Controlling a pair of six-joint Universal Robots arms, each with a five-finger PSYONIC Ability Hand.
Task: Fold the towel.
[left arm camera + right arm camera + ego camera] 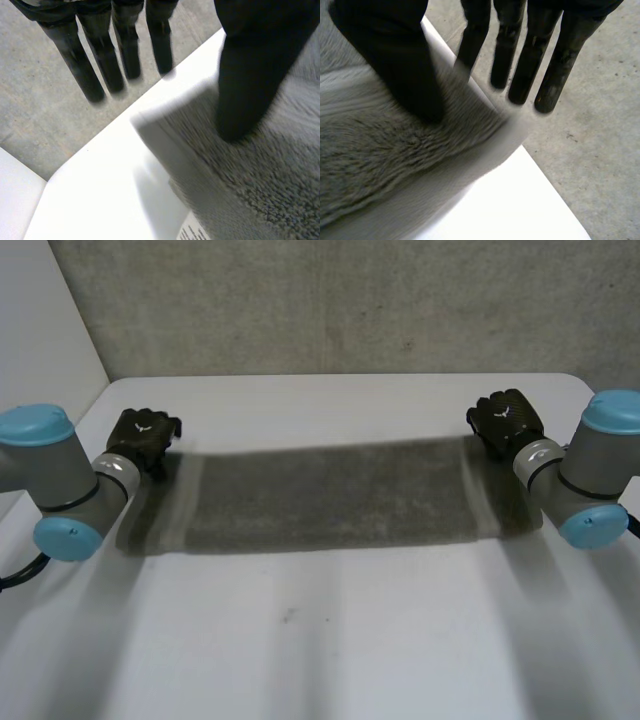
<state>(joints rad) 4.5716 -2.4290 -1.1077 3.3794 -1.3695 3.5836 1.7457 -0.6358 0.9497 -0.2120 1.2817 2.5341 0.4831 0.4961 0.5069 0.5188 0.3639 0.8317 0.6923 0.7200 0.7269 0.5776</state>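
Observation:
A dark grey towel [330, 495] lies spread wide across the far half of the white table [330, 640], its two short ends blurred. My left hand [143, 438] is at the towel's far left corner. In the left wrist view its thumb [250, 75] lies on the towel [260, 170], and its straight fingers [95, 60] stand apart beyond the edge. My right hand [508, 422] is at the far right corner. There its thumb [395, 60] rests on the towel [380, 150], while the straight fingers [520, 60] reach past the cloth's edge. Both hands are open.
The table's far edge [340, 377] runs just behind both hands, with grey concrete floor [350, 300] beyond it. A white wall [40, 320] stands at the far left. A white label [192, 232] shows at the towel's edge near my left hand.

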